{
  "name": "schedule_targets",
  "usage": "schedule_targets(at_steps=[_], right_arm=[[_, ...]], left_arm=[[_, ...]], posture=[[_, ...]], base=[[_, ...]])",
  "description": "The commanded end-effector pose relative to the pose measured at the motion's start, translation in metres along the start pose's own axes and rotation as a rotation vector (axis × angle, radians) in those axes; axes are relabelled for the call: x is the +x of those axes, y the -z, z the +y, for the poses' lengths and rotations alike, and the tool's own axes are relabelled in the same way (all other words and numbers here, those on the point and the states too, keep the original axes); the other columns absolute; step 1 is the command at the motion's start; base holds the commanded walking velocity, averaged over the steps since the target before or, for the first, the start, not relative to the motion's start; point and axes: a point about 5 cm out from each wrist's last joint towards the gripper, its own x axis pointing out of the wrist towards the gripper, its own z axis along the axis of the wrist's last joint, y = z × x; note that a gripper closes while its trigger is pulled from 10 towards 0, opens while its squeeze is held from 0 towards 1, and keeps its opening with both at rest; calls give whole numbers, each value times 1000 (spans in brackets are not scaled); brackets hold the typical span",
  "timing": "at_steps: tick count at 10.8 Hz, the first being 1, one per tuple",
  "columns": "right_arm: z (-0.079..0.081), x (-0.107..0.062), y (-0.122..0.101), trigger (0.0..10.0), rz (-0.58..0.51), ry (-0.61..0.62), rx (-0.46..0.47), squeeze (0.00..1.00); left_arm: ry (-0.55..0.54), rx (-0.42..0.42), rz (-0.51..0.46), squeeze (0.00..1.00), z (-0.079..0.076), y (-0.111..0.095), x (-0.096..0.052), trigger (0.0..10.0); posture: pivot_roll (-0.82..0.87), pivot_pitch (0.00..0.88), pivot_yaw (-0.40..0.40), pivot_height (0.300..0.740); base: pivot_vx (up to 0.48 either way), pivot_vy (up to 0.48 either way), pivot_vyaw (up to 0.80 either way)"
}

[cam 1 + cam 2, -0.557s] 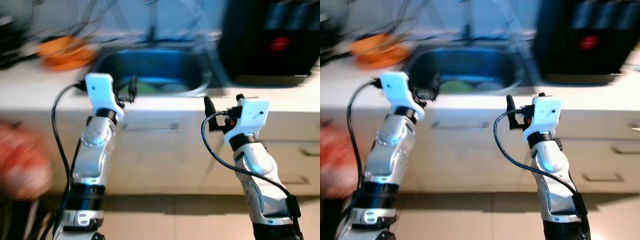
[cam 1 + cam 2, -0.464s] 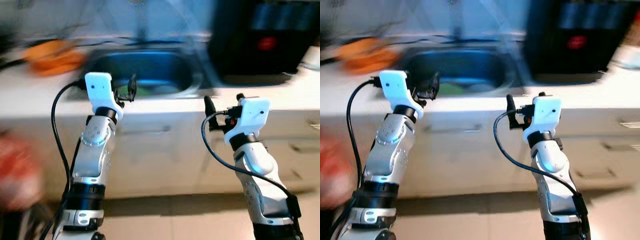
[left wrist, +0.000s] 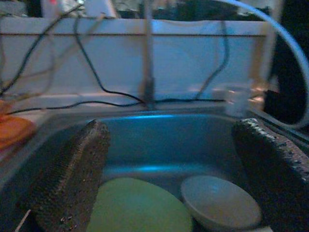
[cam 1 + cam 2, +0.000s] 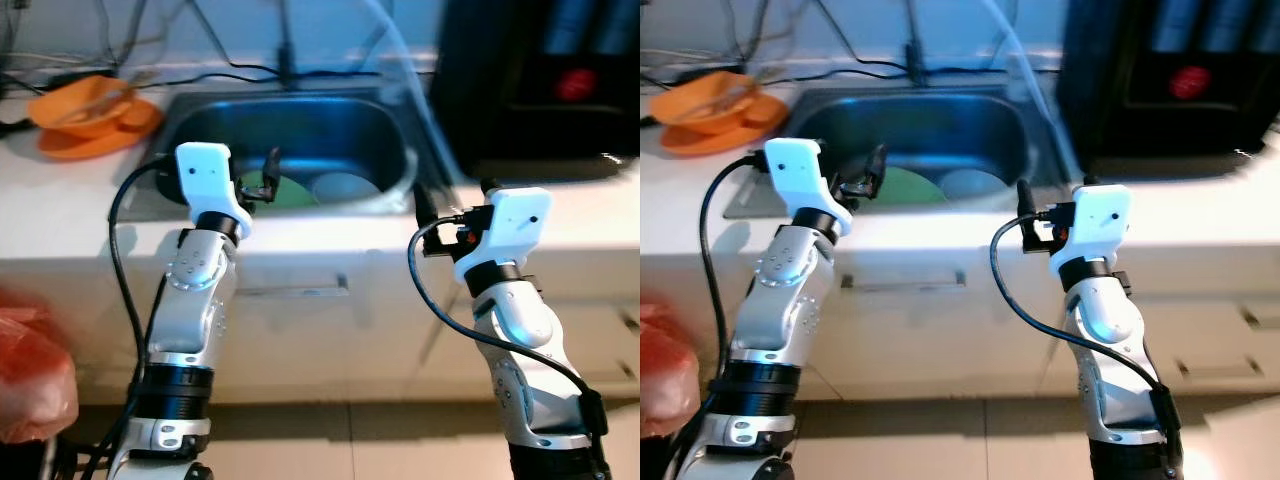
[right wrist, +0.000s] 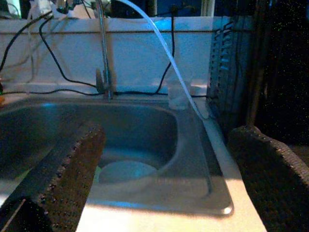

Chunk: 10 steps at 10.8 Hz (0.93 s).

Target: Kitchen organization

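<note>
- The left gripper (image 3: 164, 193) is raised at the front edge of the sink (image 4: 200, 125); its two rough black fingers (image 3: 67, 179) are wide apart and hold nothing
- The right gripper (image 5: 159, 193) is raised near the sink's right front corner; it is wide open and holds nothing
- A flat round green plate (image 3: 140, 208) and a pale round bowl (image 3: 219, 203) lie side by side in the shiny metal sink, just past the left gripper
- Orange dishes (image 4: 90, 115) sit on the white counter (image 4: 60, 200) left of the sink; a thin tap (image 5: 104, 53) and a clear hose (image 5: 164, 53) stand at the back; a big black box (image 4: 540, 85) is on the right
</note>
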Motion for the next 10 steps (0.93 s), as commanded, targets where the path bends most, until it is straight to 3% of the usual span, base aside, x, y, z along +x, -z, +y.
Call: schedule_targets(at_steps=[1, 10], right_arm=[[-2, 0, -5, 10000, -15, 4, -7, 259], [-1, 2, -4, 10000, -6, -7, -18, 255]], left_arm=[[12, -6, -9, 0, -5, -4, 2, 10000], [-15, -35, 31, 0, -3, 0, 5, 10000]], posture=[[-12, 0, 41, 740], [-15, 0, 32, 740]], base=[[364, 0, 0], [0, 32, 0]])
